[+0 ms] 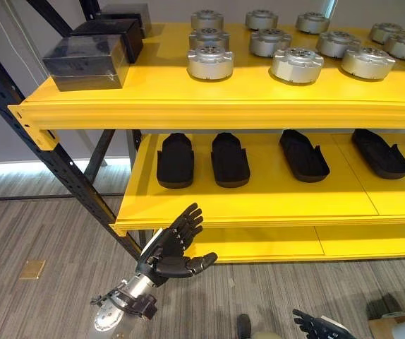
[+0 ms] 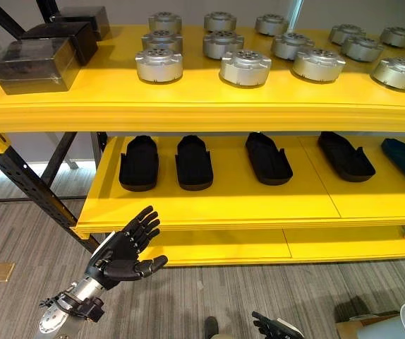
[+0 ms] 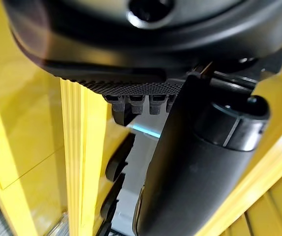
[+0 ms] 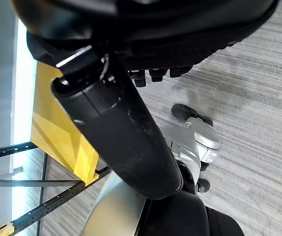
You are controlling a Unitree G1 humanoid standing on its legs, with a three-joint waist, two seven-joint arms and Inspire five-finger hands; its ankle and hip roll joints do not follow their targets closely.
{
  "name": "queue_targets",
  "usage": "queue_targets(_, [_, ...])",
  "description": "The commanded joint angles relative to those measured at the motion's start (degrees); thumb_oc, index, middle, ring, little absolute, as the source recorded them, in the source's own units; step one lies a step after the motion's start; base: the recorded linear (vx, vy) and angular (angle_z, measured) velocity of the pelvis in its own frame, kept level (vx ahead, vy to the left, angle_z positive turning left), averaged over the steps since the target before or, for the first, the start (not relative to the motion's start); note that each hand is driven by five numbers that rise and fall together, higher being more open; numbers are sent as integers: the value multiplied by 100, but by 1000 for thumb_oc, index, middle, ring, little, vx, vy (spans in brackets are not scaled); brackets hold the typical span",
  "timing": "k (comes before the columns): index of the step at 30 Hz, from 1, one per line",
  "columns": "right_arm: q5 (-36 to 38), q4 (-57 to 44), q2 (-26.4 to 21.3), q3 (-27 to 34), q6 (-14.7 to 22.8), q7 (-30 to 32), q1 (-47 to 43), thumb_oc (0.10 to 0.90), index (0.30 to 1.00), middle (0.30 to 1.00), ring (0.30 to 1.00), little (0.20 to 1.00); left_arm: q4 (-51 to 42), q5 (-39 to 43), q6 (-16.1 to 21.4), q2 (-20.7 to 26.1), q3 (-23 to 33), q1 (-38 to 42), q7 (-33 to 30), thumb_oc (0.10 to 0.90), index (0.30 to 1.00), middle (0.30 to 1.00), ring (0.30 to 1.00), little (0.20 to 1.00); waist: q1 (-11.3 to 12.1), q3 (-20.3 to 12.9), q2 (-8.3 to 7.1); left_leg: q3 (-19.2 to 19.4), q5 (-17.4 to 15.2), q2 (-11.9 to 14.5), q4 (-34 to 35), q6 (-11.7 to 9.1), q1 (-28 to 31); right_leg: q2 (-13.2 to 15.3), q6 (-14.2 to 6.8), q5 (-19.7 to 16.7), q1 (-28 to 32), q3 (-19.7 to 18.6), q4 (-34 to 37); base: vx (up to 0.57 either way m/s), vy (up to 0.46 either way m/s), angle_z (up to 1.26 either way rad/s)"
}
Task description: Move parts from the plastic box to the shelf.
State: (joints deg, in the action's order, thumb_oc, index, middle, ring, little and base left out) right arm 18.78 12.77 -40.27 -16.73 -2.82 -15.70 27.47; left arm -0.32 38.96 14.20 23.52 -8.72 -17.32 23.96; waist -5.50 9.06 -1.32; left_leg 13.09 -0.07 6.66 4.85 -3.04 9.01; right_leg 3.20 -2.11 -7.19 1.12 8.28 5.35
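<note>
Right robot hand: we see it low at the near edge, above the floor; we cannot tell how its fingers stand.
Left robot hand: fingers spread and straight, holding nothing, raised just before the lower shelf's front edge.
Lower shelf: black moulded trays lie in a row.
Upper shelf: round silver metal parts stand in rows, dark boxes at its left end.

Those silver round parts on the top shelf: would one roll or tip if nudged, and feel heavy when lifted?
The nearest silver round part sits flat and squat, so it probably slides, not rolls. It looks like metal, likely heavy for its size and somewhat slippery.
</note>
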Motion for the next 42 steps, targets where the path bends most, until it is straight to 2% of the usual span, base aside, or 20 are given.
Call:
queue_targets(1, [2343,-3069,1273,1100,2948,67,-2066,900,1000,1000,1000,1000,-451,176,713,155,104,482,-44,900,1000,1000,1000,1000,101,-378,-127,97,59,290,15,-53,40,564,-646,128,306,-28,-35,0,0,0])
queue_targets(4, [2182,-3381,1323,1277,3201,351,-2232,900,1000,1000,1000,1000,-512,125,669,122,54,484,-115,900,1000,1000,1000,1000,100,-400,-88,117,50,292,15,-59,33,565,-651,139,294,-35,-35,-1,13,-5])
queue_targets(14, [2042,-3671,1280,1451,3109,597,-2510,900,1000,1000,1000,1000,-512,75,624,120,-38,509,-97,900,1000,1000,1000,1000,132,-434,-51,137,37,300,15,-80,25,564,-653,146,282,-43,-35,0,2,0])
queue_targets(20, [1740,-3693,1252,1526,3270,844,-2648,900,1000,1000,1000,1000,-482,-24,550,107,-92,587,-169,900,1000,1000,1000,1000,129,-427,-51,145,41,308,15,-78,24,557,-646,135,275,-64,-35,0,0,0])
queue_targets(23, [1353,-3595,1196,1663,3041,1264,-2739,900,1000,1000,1000,1000,-435,-101,514,118,-112,604,-230,900,1000,1000,1000,1000,130,-431,-56,144,32,311,15,-82,31,550,-647,137,283,-83,-35,2,-5,-8])
queue_targets(25, [1318,-3544,1182,1687,3011,1319,-2754,900,1000,1000,1000,1000,-405,-117,523,117,-109,606,-226,900,1000,1000,1000,1000,129,-429,-58,149,33,315,15,-84,33,548,-646,136,284,-85,-35,1,-5,-28])
queue_targets(26, [1228,-3404,1137,1769,2842,1422,-2766,900,1000,1000,1000,1000,-357,-172,535,125,-95,601,-231,900,1000,1000,1000,1000,126,-431,-64,151,36,322,15,-89,34,547,-646,136,286,-83,-35,-3,-17,-23])
queue_targets(28, [1223,-2904,979,1997,2308,1187,-2726,900,1000,1000,1000,1000,-206,-207,597,188,-17,534,-153,900,1000,1000,1000,1000,125,-423,-92,141,39,329,15,-106,26,537,-649,138,282,-88,-35,-6,-26,-2])
queue_targets(29, [1143,-2774,905,2030,2245,1138,-2691,900,1000,1000,1000,1000,-171,-200,609,207,24,514,-107,900,1000,1000,1000,1000,128,-416,-103,144,41,329,15,-105,26,539,-650,135,283,-85,-35,-7,-25,13])
queue_targets(32, [1144,-2257,622,2136,1664,672,-2506,900,1000,1000,1000,1000,-116,-138,613,310,195,413,50,900,1000,1000,1000,1000,130,-402,-162,136,44,327,15,-109,26,529,-657,125,282,-97,-35,-11,-35,7])
queue_targets(34, [913,-1748,165,2001,1091,-242,-2270,900,1000,1000,1000,1000,-21,-97,658,426,322,402,199,900,1000,1000,1000,1000,130,-355,-260,137,72,337,15,-112,8,520,-663,91,262,-106,-35,-33,-67,-4])
queue_targets(35, [823,-1656,87,1955,1012,-399,-2207,900,1000,1000,1000,1000,-27,-103,656,451,339,395,229,900,1000,1000,1000,1000,133,-347,-284,136,76,339,15,-110,9,519,-667,85,263,-106,-35,-31,-63,4])
queue_targets(37, [689,-1453,-93,1865,1100,-596,-2097,900,1000,1000,1000,1000,-20,-108,666,494,354,406,276,900,1000,1000,1000,1000,135,-330,-327,126,86,342,15,-113,9,510,-667,71,265,-115,-35,-7,-38,6])
queue_targets(42, [932,-1376,-429,1763,1121,-909,-1947,900,1000,1000,1000,1000,-24,-100,659,585,326,456,253,900,1000,1000,1000,1000,126,-274,-413,109,103,349,15,-116,24,487,-657,53,282,-134,-35,4,-17,-1])
